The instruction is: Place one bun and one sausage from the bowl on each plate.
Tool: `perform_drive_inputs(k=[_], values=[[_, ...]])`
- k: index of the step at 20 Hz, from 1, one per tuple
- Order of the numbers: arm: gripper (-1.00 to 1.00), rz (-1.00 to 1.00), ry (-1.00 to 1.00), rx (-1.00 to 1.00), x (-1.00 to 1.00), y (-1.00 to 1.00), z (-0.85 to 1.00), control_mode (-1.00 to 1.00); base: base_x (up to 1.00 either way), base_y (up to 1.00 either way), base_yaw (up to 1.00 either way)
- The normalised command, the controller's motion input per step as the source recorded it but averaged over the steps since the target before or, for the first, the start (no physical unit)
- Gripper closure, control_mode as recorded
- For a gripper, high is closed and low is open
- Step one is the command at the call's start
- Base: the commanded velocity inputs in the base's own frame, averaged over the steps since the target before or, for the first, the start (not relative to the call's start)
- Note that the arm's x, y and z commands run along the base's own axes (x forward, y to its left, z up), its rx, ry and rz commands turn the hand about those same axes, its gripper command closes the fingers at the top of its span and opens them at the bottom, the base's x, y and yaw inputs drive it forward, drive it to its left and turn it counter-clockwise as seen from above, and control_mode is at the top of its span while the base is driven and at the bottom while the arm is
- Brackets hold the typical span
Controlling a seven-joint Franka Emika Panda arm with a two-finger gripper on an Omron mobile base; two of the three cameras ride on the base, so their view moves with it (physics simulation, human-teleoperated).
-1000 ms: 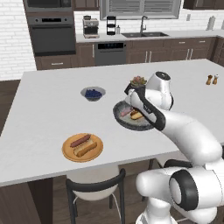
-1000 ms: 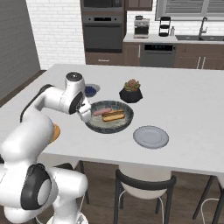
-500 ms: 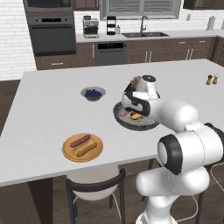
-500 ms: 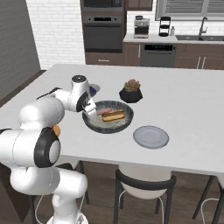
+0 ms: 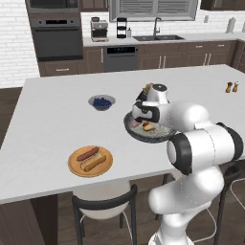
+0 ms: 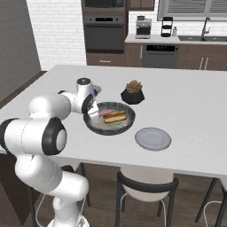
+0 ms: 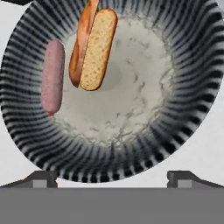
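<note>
Shifting the gripper only a little over the last second, the arm now folds tightly so the gripper (image 7: 112,177) hangs straight above the bowl (image 7: 183,109), its two tips spread wide and holding nothing.

On the near part of the table (image 5: 52,129), toward 7 o'clock in the left base view, the orange-tan plate (image 5: 76,167) carries a sausage and a bun side by side. In the right base view the pale grey plate (image 6: 153,138) lies bare just beside the bowl (image 6: 95,127), at its 4 o'clock.

Inside the bowl, seen from the hand camera, a bun (image 7: 92,46) lies at 11 o'clock and a sausage (image 7: 53,76) just beside it at 9 o'clock.

Farther back stand a small bowl of blueberries (image 5: 101,102) and a black pot with a succulent (image 6: 133,93).
</note>
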Motion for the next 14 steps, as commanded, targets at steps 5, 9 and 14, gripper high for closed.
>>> perform_drive_inputs(k=[5, 9, 14], values=[[-1.00, 0.00, 0.11, 0.15, 0.23, -0.13, -0.11, -1.00, 0.00, 0.00, 0.00], [-1.00, -0.05, 0.05, 0.05, 0.39, 0.00, -0.20, -1.00, 0.00, 0.00, 0.00], [-1.00, -0.08, 0.00, 0.00, 0.28, 0.02, -0.26, -1.00, 0.00, 0.00, 0.00]])
